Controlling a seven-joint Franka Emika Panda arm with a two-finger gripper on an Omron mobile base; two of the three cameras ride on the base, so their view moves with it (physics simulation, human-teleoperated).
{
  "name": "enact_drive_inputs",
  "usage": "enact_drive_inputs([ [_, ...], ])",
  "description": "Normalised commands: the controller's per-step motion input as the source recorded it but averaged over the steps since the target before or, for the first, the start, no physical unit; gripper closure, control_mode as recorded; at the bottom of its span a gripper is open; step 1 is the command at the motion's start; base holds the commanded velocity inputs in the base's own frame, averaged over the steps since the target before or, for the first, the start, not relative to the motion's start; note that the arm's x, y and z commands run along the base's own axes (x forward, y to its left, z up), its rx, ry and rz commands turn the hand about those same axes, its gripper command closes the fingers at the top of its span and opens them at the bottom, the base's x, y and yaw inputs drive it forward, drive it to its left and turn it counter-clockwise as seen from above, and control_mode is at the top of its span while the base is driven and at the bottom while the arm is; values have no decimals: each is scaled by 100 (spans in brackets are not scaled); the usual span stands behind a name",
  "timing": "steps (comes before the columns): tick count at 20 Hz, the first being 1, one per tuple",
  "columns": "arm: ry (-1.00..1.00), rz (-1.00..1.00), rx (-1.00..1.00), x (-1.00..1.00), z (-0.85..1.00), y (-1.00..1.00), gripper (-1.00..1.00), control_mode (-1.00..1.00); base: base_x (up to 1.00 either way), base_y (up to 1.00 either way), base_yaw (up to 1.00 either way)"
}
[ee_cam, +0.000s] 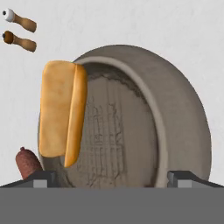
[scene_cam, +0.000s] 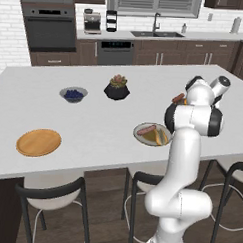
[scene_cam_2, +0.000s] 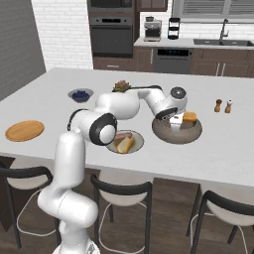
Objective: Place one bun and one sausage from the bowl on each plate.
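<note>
Over the bowl (ee_cam: pixel 183 113) rim — gripper (ee_cam: pixel 111 177) spread

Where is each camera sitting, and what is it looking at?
Left base view: behind the arm on its left, facing forward and down over the island; the white arm rises at lower right, hiding most of the bowl.
Right base view: behind on the right; the arm rises at lower left, reaching the gripper into the bowl.
Hand view: on the hand, looking into the bowl at a bun; open jaws at the bottom.
Both base views share the filled plate, wooden plate and berry bowl.
</note>
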Motion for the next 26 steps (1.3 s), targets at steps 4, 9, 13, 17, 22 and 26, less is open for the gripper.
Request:
enact_drive_inputs([
  [4, 0, 0, 1, 33, 0, -6, -100, -100, 0, 0, 0],
  [9, 0, 0, 0, 21, 0, -5, -100, -100, 0, 0, 0],
  [13, 0, 0, 0, 36, -1, -1, -100, -100, 0, 0, 0],
  [17, 0, -2, 0, 36, -19, -15, -100, -100, 0, 0, 0],
  [22, 0, -5, 0, 22, -27, -28, -100, -100, 0, 0, 0],
  [26, 0, -2, 0, 1, -10, -18, -100, -100, 0, 0, 0],
])
